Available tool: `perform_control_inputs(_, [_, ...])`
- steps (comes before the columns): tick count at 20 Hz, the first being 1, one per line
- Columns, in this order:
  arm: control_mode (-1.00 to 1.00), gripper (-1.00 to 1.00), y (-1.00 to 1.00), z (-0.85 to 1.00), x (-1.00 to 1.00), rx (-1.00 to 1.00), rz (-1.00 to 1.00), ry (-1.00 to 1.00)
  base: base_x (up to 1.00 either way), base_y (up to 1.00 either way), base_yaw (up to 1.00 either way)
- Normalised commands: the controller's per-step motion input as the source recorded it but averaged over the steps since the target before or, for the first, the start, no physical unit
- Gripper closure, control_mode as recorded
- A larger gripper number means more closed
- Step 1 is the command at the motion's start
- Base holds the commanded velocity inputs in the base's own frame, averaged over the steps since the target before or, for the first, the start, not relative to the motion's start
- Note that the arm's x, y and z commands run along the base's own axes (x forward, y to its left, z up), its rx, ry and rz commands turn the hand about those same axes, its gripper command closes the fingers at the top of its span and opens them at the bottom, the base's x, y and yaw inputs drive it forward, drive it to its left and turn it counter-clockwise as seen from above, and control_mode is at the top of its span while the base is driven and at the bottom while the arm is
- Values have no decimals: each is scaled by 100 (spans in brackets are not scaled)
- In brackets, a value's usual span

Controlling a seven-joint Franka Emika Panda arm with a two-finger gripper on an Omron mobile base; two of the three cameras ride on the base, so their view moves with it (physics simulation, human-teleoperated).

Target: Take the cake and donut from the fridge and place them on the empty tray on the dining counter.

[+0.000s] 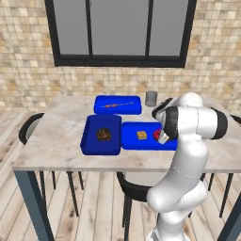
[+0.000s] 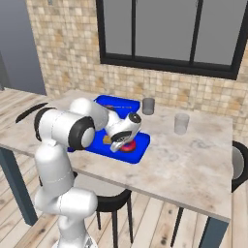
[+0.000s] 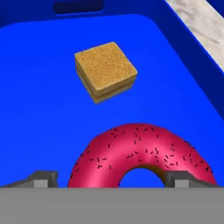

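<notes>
Since both pastries now lie inside the empty tray point(image 1: 129, 141) on the desk point(image 1: 61, 141), the arrangement reads as a delivery just about finished: the cake point(image 3: 105, 71) sits flat on the blue floor near the tray's middle, and the donut point(image 3: 142, 155) rests frosting-up just beside it, apart from it, toward the tray's right end as the left base view has it. That tray lies right next to the squarish tray with the brown food point(image 1: 101, 136), with the tray holding a thin orange item point(image 1: 117, 104) behind them, so the task's things are kept separate from the other food. The gripper point(image 3: 111, 180) hangs low over the donut, tilted down at it. Its jaws stand wide apart, one fingertip point(image 3: 43, 179) at the left and the other at the right, straddling the ring's near part; they grip nothing, though whether a tip brushes the frosting I cannot tell. By my judgement the donut is released, and what remains is lifting clear without nudging it.
</notes>
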Motion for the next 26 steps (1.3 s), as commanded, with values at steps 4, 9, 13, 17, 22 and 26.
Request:
perform_control_inputs(4, [-100,-100,-6,37,-35,0,0,0,0,0,0])
perform_control_inputs(9, [-100,-100,-9,56,-92,0,1,-7,0,0,0])
perform_control_inputs(13, [-100,-100,-11,96,-99,-2,3,-16,0,0,0])
perform_control_inputs(17, [-100,-100,-2,100,-99,-9,2,-27,0,0,0])
perform_control_inputs(22, [-100,-100,0,100,-97,-13,4,-39,0,0,0])
perform_control_inputs(26, [-100,-100,0,100,-80,-12,2,-31,0,0,0])
